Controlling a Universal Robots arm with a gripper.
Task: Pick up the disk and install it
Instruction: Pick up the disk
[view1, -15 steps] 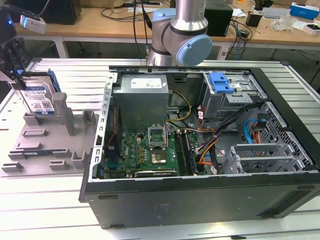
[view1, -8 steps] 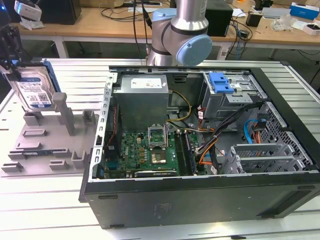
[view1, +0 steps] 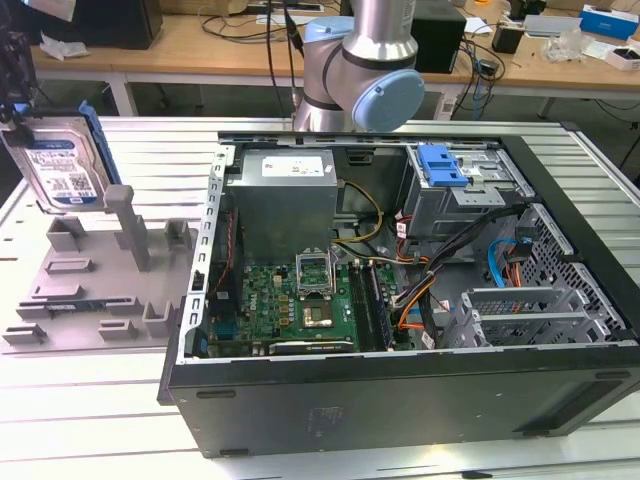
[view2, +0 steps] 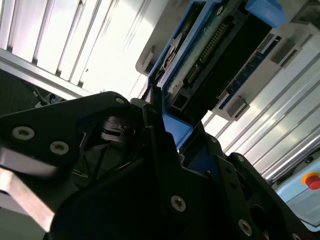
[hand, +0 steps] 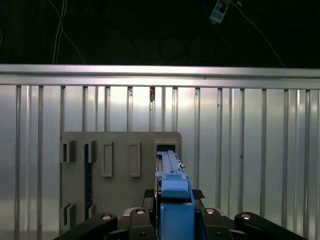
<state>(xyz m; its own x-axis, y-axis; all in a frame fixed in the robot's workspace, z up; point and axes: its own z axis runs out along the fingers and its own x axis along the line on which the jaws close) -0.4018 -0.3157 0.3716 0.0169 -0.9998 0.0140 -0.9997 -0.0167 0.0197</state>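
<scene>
I read this as robotics lab: slotted aluminium table (view1: 100, 425), opened computer case (view1: 400, 400) on it, grey fixture plate (view1: 90, 290), robot arm (view1: 375, 50), wooden benches (view1: 190, 45) behind, strewn with cables (view1: 235, 22).

The disk (view1: 52, 160) has a smooth silver metal body and a glossy paper label. Its carrier bracket (hand: 174, 192) is bright blue plastic. The tool (view2: 175, 132) is matt black with bright metal screw heads. The table (view1: 150, 150) is ribbed metal with a satin sheen. The fixture (view1: 100, 285) is matt grey plastic. The computer case (view1: 400, 405) is matt black outside and bare grey sheet metal inside. Its clip (view1: 443, 165) is blue plastic.
</scene>
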